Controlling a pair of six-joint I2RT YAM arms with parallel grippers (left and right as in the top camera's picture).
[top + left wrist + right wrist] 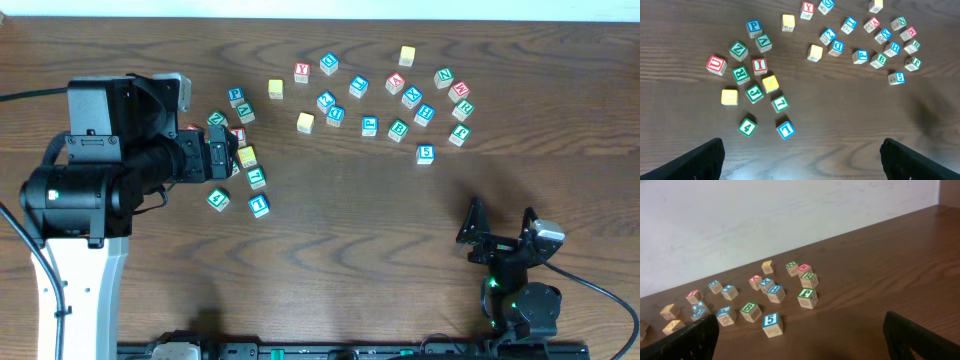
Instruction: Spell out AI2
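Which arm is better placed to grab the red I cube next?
Left. The left claw, open, hangs high over the red I cube; the right claw, also open, sits at the near right, well away from it.

I cube (pixel 759 65) is over on the left, A cube (pixel 871 23) way off right, 2 cube (pixel 828 35) between them, nearer the A.

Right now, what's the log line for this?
left fingers: open, empty | right fingers: open, empty | I cube: untouched | spelling: not started
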